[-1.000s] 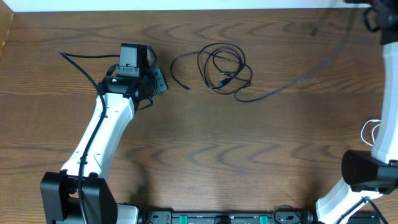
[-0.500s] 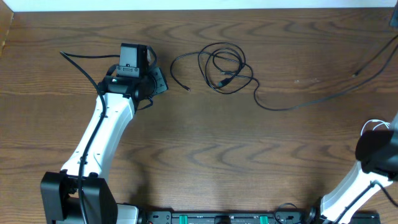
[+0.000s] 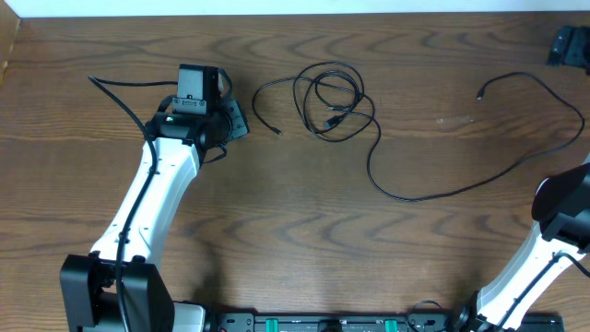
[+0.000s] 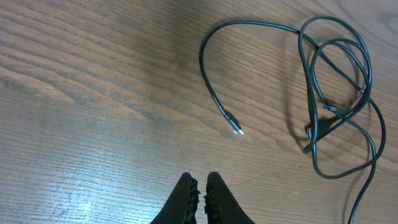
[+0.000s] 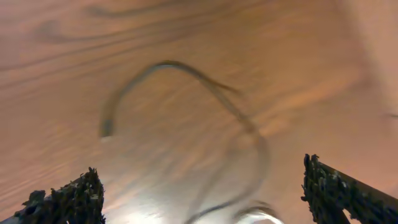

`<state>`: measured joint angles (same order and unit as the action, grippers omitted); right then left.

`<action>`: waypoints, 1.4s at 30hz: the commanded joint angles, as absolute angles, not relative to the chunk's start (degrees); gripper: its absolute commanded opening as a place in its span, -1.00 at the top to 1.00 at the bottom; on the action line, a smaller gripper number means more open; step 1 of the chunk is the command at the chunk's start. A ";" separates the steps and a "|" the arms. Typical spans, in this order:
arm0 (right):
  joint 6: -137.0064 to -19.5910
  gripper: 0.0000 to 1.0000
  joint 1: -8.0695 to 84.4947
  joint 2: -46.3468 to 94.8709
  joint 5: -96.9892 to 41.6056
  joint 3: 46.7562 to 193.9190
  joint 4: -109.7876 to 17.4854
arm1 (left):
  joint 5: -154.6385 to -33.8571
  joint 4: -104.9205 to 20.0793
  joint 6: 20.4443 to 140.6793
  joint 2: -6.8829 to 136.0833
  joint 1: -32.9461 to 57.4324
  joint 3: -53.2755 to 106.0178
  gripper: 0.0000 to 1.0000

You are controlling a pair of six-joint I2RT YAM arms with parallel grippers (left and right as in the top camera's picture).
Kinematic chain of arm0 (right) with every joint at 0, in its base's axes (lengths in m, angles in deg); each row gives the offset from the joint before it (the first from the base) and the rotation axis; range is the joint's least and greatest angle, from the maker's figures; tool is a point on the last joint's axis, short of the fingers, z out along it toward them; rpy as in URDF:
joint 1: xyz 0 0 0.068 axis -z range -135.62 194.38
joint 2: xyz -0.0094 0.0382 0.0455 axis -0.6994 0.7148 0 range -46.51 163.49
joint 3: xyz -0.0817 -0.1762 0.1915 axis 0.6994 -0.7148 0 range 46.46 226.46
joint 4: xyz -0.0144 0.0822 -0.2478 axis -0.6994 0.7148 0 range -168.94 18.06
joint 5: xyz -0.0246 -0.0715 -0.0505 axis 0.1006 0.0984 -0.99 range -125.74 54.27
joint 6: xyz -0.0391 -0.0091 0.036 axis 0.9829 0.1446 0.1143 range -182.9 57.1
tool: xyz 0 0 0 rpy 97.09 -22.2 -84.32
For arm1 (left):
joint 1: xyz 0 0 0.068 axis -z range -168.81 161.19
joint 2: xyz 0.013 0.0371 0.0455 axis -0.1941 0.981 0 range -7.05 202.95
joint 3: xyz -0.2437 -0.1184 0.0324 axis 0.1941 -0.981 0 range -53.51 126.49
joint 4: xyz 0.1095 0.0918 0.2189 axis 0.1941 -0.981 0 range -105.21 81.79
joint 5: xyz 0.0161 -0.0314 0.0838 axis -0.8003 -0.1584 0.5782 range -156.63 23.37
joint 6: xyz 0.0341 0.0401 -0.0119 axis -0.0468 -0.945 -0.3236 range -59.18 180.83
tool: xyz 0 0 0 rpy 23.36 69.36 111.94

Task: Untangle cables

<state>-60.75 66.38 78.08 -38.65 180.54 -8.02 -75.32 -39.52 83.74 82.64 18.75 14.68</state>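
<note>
Up at the overhead view's right edge, right gripper (image 3: 564, 44) is cut off, its wrist view blurred. It gapes wide, empty; left gripper (image 4: 200, 180) sits closed, empty, near cables (image 4: 202, 62).

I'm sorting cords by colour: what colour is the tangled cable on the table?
The cable is black; the left wrist view shows it best.

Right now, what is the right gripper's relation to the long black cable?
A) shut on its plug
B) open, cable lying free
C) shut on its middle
B: the right gripper shows its fingers spread wide in the wrist view, and the long black cable lies loose on the table.
</note>
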 commanded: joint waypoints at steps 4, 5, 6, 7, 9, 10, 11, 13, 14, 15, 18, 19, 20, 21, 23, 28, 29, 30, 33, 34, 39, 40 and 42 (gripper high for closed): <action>-59.94 -0.99 62.05 76.01 -14.35 179.86 -7.74 | -74.99 -39.66 84.09 83.21 18.68 14.96 0.84; -60.07 -0.99 60.71 76.01 -14.39 179.21 -7.74 | -75.01 -39.63 84.09 83.21 18.68 14.96 0.84; -60.09 -0.99 59.53 76.01 -14.35 178.62 -7.76 | -75.01 -39.66 84.11 83.21 18.68 14.96 0.84; -60.35 -0.98 57.83 76.10 -14.37 177.77 -7.78 | -75.01 -39.63 84.09 83.21 18.68 14.96 0.84; -60.75 -0.98 54.79 76.27 -14.33 175.97 -8.11 | -74.99 -39.66 84.09 83.21 18.68 14.96 0.84; -61.12 -0.99 53.02 76.34 -14.22 174.73 -8.52 | -75.01 -39.66 84.09 83.21 18.68 14.96 0.84; -61.36 -0.99 51.64 76.40 -14.13 173.59 -8.94 | -74.99 -39.66 84.09 83.21 18.68 14.96 0.83; -62.58 -0.98 48.96 76.45 -13.98 170.77 -10.32 | -74.99 -39.66 84.09 83.21 18.68 14.96 0.84; -63.37 -0.99 47.40 76.45 -13.67 168.81 -11.58 | -74.99 -39.66 84.09 83.21 18.68 14.96 0.84; -64.24 -0.99 46.35 76.45 -13.23 167.25 -12.85 | -74.99 -39.66 84.07 83.21 18.68 14.96 0.84; -66.95 -0.99 43.71 76.45 -9.63 162.14 -18.45 | -74.99 -39.72 84.07 83.21 18.68 14.96 0.83; -68.33 -0.99 42.90 76.45 -7.18 160.22 -20.87 | -74.99 -39.79 84.07 83.21 18.68 14.96 0.84; -69.08 -0.99 42.38 76.45 -5.15 158.93 -22.60 | -74.99 -39.90 84.07 83.21 18.68 14.96 0.84; -69.64 -0.99 41.92 76.45 -3.20 157.64 -24.26 | -74.99 -39.94 84.05 83.21 18.68 14.96 0.84; -71.52 -0.98 40.89 76.45 0.16 154.58 -27.96 | -74.99 -39.94 84.07 83.21 18.68 14.96 0.84; -73.62 -0.99 37.81 76.45 2.13 148.37 -33.86 | -74.99 -39.92 84.05 83.21 18.68 14.96 0.84; -73.62 -0.99 37.07 76.45 1.76 147.54 -34.01 | -74.97 -39.92 84.07 83.21 18.68 14.96 0.83; -73.64 -0.99 36.65 76.45 0.95 147.01 -34.05 | -74.97 -39.92 84.07 83.21 18.68 14.96 0.84; -74.98 -0.98 35.16 76.45 -3.90 145.07 -34.58 | -74.97 -40.07 84.07 83.21 18.68 14.96 0.84; -75.11 -0.99 34.84 76.45 -4.64 144.33 -35.19 | -74.97 -40.16 84.05 83.21 18.68 14.96 0.83; -76.51 -0.98 34.35 76.45 -7.81 141.66 -38.71 | -74.97 -40.75 84.03 83.21 18.68 14.96 0.84; -77.10 -0.99 34.42 76.45 -8.93 141.55 -38.95 | -74.97 -40.77 84.03 83.21 18.68 14.96 0.84; -77.49 -0.99 34.42 76.45 -10.57 141.53 -39.08 | -74.97 -40.77 84.03 83.21 18.68 14.96 0.84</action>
